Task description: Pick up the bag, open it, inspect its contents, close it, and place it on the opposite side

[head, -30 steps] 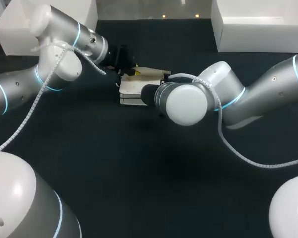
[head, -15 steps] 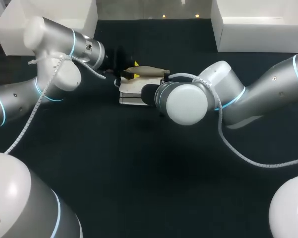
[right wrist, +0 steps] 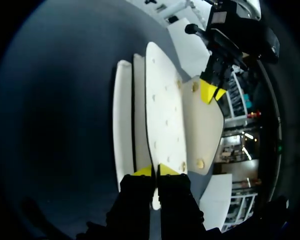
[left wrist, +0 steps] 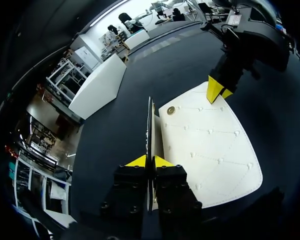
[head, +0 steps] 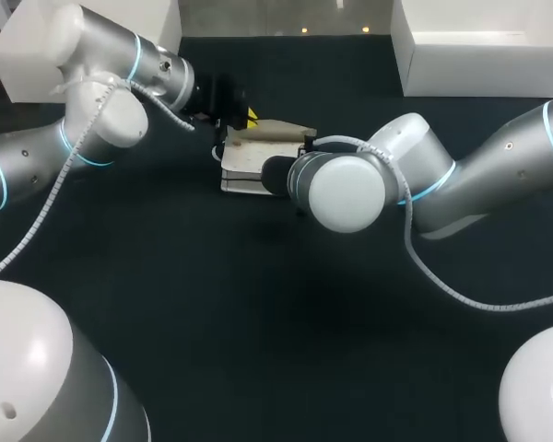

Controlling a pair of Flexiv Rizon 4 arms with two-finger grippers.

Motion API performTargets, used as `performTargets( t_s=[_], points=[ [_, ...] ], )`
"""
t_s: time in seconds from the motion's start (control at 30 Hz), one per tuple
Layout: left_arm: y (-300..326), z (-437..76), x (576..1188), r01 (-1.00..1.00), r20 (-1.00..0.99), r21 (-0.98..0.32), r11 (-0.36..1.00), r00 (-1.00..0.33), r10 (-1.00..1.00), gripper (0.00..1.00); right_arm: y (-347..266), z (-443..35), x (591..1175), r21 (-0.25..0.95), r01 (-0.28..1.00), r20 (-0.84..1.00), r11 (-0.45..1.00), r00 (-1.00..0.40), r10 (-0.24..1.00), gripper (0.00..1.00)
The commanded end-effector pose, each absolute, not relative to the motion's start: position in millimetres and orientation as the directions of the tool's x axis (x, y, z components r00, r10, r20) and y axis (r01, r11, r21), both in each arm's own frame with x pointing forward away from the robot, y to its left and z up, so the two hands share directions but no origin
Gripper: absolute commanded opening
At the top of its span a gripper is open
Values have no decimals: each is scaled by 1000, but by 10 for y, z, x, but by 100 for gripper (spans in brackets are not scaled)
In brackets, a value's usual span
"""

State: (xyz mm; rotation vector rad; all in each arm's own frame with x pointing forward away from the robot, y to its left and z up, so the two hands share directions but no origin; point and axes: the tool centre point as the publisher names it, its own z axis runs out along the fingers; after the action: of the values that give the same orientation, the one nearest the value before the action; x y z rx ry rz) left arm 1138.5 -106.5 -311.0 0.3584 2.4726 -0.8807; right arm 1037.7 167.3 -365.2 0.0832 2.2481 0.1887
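Head view first: where is the bag, and who has it?

You find the bag in the far middle of the table, between your two arms. I cannot tell whether it rests on the dark top or hangs just above it.

And the tools?

In the right wrist view your right gripper pinches the rim of a white dotted panel of the body. The flap is folded out beside this panel. In the left wrist view your left gripper has its yellow tips pressed together on the thin edge of that flap. So both tools are clamped on the bag, one from each end.

How will it handle?

I judge it light and soft. The sheets are thin and look like leather, so they will bend easily, and the smooth face may slip out of the tips. The flap looks like the weak part, so you should not pull it hard. Take it at the edge near the round snaps, and take the body at a stitched rim, not in the middle of a panel. The snaps will probably need a firm press when you close the bag.

Any writing on it?

None that I can read. You see only the metal snaps and rows of small stitch dots on the white face. No label shows.
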Motion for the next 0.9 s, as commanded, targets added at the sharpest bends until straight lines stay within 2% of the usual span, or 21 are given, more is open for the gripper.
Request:
performTargets(
  t_s=[0.03, 0.5, 0.9],
  points=[
    [-1057, -3171, 11320, 418, -550, -520, 745, -831, 83, 0, 1652, -3694, 10367, 180, -24, -789, 983, -600, 130, 0],
    [-996, -3355, 11031, 462, -600, -533, 709, -797, 69, 0, 1652, -3694, 10367, 180, -24, -789, 983, -600, 130, 0],
    [-988, -3494, 10929, 516, -650, -473, 714, -752, 113, 0, 1652, -3694, 10367, 180, -24, -789, 983, -600, 130, 0]
  ],
)
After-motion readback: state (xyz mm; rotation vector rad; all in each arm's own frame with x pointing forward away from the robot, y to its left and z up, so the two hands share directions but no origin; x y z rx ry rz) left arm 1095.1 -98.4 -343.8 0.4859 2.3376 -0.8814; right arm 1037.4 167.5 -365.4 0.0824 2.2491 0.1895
